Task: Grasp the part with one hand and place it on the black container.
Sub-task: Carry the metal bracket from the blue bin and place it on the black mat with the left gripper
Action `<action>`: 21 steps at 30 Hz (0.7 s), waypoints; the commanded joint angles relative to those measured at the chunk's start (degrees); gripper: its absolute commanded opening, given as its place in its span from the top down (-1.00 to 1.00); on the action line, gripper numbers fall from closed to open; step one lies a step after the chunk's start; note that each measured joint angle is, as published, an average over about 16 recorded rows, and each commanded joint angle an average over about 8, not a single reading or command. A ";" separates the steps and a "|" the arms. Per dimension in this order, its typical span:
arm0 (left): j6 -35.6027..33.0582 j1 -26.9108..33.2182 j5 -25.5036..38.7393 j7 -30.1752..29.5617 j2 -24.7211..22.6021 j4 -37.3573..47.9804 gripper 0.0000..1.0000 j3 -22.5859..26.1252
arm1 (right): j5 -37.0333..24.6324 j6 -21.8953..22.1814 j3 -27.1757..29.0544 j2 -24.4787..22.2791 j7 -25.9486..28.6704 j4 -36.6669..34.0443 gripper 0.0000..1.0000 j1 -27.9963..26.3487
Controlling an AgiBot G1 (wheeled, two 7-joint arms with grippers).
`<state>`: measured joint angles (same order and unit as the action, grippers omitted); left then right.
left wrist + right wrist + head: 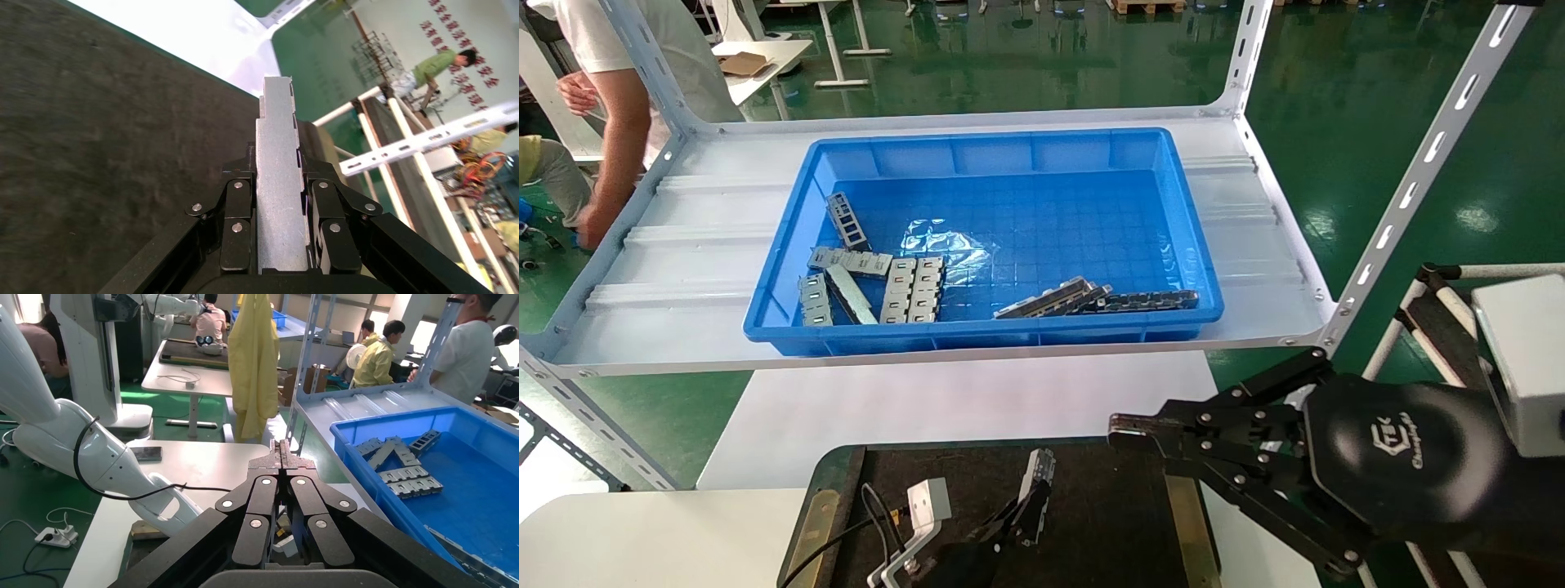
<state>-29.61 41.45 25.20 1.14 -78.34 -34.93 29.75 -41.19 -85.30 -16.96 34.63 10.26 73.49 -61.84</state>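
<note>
One slim silver-grey metal channel bar [280,184] is pinched in our left gripper [1030,502] above the broad black matte tray [1107,506], so next we lower and release, while our right gripper [1128,431] idles beside it, pressed together.

Maybe "Champagne" on right gripper [1128,430]

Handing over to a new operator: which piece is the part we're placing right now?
Look over the black container nearest the robot. The left pincer is clamped on the part, a slim silver channel bar held above the tray floor. Every other metal piece lies in the blue bin.
</note>
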 commanded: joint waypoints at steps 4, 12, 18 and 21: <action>3.29 0.71 -4.55 1.73 -0.03 -0.09 1.00 2.61 | 0.01 0.01 -0.02 -0.01 -0.01 0.00 1.00 0.00; 5.70 1.79 -11.17 5.26 -0.06 0.83 1.00 6.17 | 0.03 0.02 -0.04 -0.02 -0.02 0.00 1.00 -0.01; 6.93 2.37 -16.26 7.57 -0.12 1.46 1.00 8.56 | 0.04 0.03 -0.06 -0.02 -0.03 0.00 1.00 -0.01; 7.48 2.60 -18.77 8.72 -0.14 1.64 1.00 9.77 | 0.05 0.03 -0.07 -0.03 -0.03 0.00 1.00 -0.02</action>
<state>-22.18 44.01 6.48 9.89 -78.48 -33.36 39.52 -41.14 -85.27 -17.03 34.61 10.22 73.49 -61.85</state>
